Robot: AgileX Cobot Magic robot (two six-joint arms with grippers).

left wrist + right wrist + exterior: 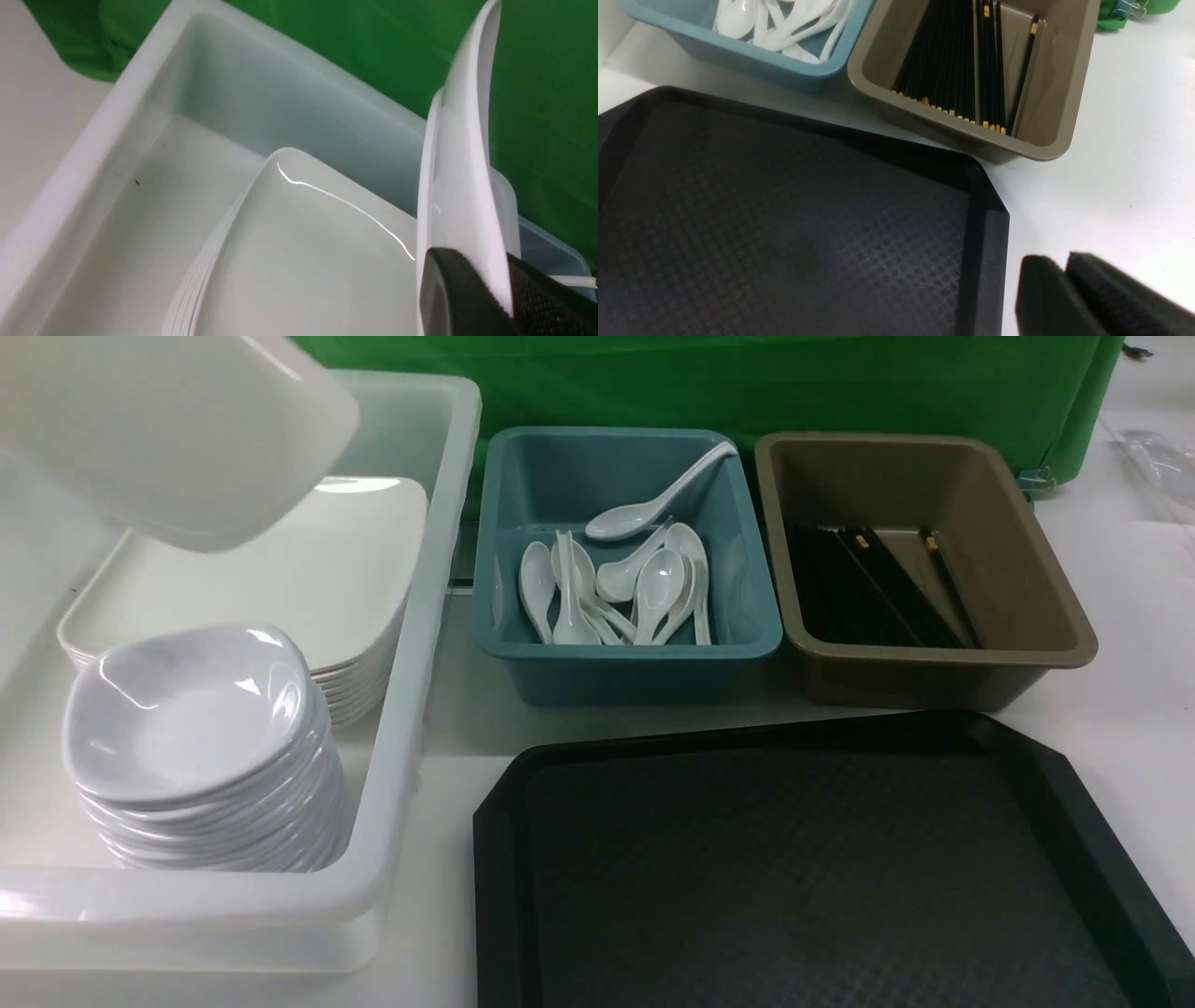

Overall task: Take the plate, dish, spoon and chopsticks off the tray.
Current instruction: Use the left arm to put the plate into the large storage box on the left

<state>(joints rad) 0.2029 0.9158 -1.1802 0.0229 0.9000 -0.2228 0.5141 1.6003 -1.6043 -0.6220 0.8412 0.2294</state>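
Observation:
My left gripper (481,263) is shut on the rim of the large white plate (462,163). It holds the plate tilted on edge above a stack of like plates (303,252) in the white bin (84,154). In the front view the held plate (168,439) fills the top left and the gripper itself is hidden. The black tray (803,859) is bare. My right gripper (1059,261) is part open and empty over the table, just off the tray's right rim (985,224). I cannot tell the task's own spoon, dish and chopsticks from the others in the containers.
The white bin (411,709) also holds a stack of small dishes (187,709) in front of the plate stack (308,569). A blue tub (625,658) holds several white spoons (616,588). A brown tub (934,658) holds black chopsticks (868,588). Green cloth hangs behind.

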